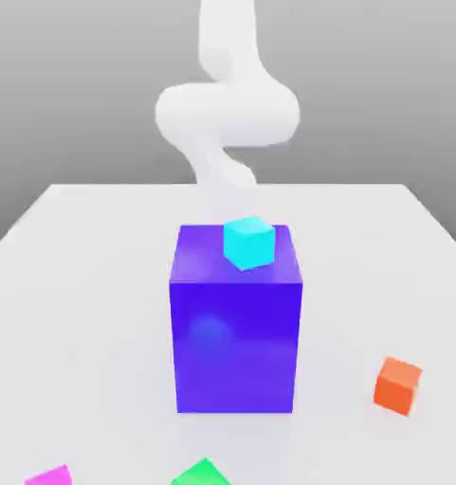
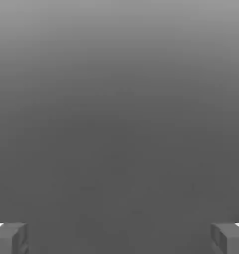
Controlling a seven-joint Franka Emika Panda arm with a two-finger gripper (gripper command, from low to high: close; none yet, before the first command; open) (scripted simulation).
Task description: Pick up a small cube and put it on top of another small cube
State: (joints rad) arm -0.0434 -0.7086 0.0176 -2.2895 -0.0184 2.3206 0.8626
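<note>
Cyan cube: a small, bright, evenly coloured cube with a paler top; in the exterior view it appears over the upper part of the blue block, and whether it rests there or floats clear I cannot tell.
Blue block: a big, deep blue-violet block, taller than wide, standing upright on the counter between the camera and the lower arm, partly in the way of the view there.
Orange cube: small, on the counter towards the exterior view's right, apart from the block.
Green cube: a corner at the near edge of the exterior view, cut off by the frame.
Magenta cube: partly in frame, near the exterior view's left corner.
Arm: white, reaching down behind the block.
Hand: released, the two fingers of the hand wide apart with nothing between them.
Cyan cube's direction: turned askew to the block, one upright edge towards the camera; sides look about equal, so no long axis.
</note>
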